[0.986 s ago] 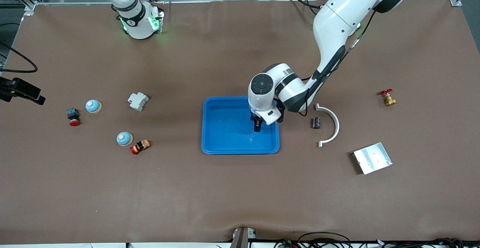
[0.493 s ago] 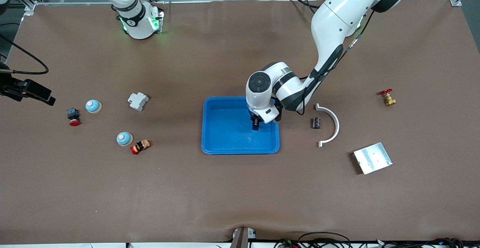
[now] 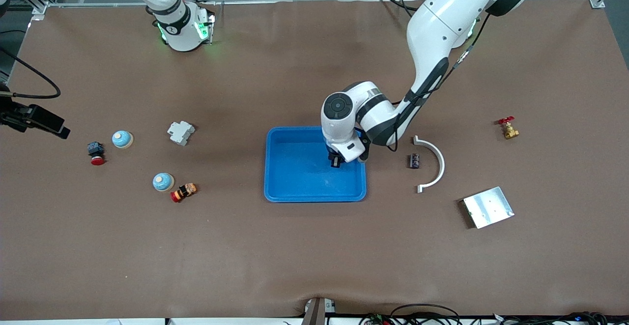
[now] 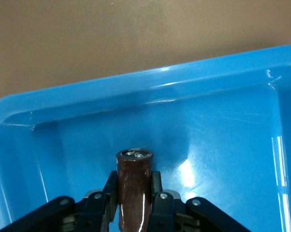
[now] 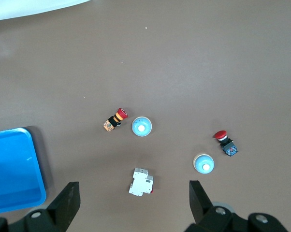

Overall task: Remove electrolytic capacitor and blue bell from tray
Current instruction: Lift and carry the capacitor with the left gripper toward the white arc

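A dark brown cylindrical capacitor (image 4: 134, 186) stands between the fingers of my left gripper (image 4: 134, 180), which is shut on it inside the blue tray (image 3: 295, 187) at the table's middle. From the front, the left gripper (image 3: 335, 162) shows under the wrist and the capacitor is hidden. Two light-blue bells (image 3: 122, 139) (image 3: 162, 182) sit on the table toward the right arm's end. My right gripper (image 5: 133, 199) hangs open and empty high over that area. Both bells (image 5: 141, 127) (image 5: 204, 164) show in its wrist view.
Near the bells lie a white circuit breaker (image 3: 181, 132) and two red push buttons (image 3: 96, 152) (image 3: 183, 192). Toward the left arm's end lie a white curved bracket (image 3: 435, 162), a small dark component (image 3: 415, 160), a metal plate (image 3: 488, 207) and a brass valve (image 3: 507, 128).
The left gripper's fingers have closed on the capacitor in the tray, and the hand has shifted slightly downward. The right gripper drifted a little at the table's end.
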`<state>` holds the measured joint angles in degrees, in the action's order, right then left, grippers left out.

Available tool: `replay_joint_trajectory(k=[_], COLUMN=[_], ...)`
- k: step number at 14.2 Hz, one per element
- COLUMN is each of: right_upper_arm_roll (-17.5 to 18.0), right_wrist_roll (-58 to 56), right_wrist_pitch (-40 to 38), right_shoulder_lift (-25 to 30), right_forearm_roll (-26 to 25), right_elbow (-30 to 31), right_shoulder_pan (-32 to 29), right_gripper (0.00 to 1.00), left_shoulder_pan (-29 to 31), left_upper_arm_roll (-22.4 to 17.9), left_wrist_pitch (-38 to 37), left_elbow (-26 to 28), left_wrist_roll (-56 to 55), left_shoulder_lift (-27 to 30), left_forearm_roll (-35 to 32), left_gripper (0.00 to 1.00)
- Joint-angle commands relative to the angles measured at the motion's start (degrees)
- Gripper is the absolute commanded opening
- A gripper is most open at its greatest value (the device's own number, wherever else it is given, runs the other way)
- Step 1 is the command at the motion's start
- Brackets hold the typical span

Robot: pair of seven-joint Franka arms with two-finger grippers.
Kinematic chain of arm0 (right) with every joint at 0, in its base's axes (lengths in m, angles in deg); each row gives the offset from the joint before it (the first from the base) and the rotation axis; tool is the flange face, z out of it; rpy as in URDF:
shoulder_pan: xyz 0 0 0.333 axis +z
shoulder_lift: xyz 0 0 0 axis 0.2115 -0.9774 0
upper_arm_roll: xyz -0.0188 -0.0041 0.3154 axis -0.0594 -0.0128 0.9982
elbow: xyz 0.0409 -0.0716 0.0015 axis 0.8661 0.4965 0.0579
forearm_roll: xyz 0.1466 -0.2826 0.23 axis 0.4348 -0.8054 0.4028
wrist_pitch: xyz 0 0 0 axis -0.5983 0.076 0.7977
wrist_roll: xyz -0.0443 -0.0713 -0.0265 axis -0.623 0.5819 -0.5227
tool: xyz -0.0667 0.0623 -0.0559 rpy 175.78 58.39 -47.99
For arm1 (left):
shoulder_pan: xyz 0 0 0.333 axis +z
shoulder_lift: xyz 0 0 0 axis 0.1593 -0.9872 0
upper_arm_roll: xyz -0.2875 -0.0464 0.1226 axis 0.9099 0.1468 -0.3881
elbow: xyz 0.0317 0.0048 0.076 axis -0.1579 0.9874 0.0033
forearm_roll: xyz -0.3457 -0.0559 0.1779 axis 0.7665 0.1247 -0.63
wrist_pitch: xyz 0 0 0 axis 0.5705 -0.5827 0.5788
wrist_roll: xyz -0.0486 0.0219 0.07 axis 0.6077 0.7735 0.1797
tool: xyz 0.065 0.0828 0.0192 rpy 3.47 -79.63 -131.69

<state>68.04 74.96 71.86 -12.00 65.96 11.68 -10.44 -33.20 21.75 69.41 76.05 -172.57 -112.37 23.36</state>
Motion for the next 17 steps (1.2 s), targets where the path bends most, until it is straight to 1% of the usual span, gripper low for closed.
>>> replay_joint_trajectory(k=[1, 4, 7, 8, 10, 12, 13, 14, 15, 17], right_upper_arm_roll=[0.24, 0.42, 0.33, 0.33, 0.33, 0.33, 0.33, 0.33, 0.33, 0.33], right_wrist_roll=[0.22, 0.22, 0.22, 0.22, 0.31, 0.31, 0.31, 0.31, 0.31, 0.31], right_wrist_pitch=[-1.09, -1.18, -4.33, -4.34, -4.34, -4.34, -4.43, -4.52, -4.52, -4.69], right_shoulder_lift=[-0.88, -0.80, -0.62, -0.71, -0.71, -0.71, -0.62, -0.62, -0.62, -0.53], right_forearm_roll=[0.50, 0.23, 0.23, 0.23, 0.23, 0.23, 0.23, 0.23, 0.23, 0.23], right_elbow=[-1.77, -1.50, -1.33, -1.41, -1.41, -1.41, -1.41, -1.41, -1.41, -1.41], right_shoulder_pan=[-0.45, -0.18, -0.45, -0.45, -0.28, -0.19, -0.36, -0.45, -0.45, -0.36], right_gripper=[1.00, 1.00, 1.00, 1.00, 1.00, 1.00, 1.00, 1.00, 1.00, 1.00], left_shoulder_pan=[-0.92, -0.75, -0.05, 0.48, 2.58, 4.43, 5.31, 6.80, 8.20, 9.53], left_upper_arm_roll=[-0.78, -0.52, 0.27, 0.97, 2.55, 2.91, 3.52, 5.01, 6.41, 7.48], left_wrist_pitch=[-0.62, -0.89, -1.06, -1.15, -2.37, -3.17, -3.52, -5.09, -6.15, -6.60], left_elbow=[-1.21, -1.12, -0.95, -0.77, -0.50, -0.24, -0.16, -0.07, -0.07, 0.37], left_wrist_roll=[1.72, 6.11, 15.84, 19.44, 27.09, 32.20, 37.53, 42.55, 44.34, 48.54], left_shoulder_lift=[0.02, 1.42, 3.27, 4.15, 5.29, 6.35, 6.79, 7.40, 7.67, 8.19], left_forearm_roll=[-1.38, -1.29, -0.51, -0.33, -0.33, -0.33, -0.33, -0.07, 0.80, 0.90], left_gripper=[0.00, 0.00, 0.00, 0.00, 0.00, 0.00, 0.00, 0.00, 0.00, 0.00])
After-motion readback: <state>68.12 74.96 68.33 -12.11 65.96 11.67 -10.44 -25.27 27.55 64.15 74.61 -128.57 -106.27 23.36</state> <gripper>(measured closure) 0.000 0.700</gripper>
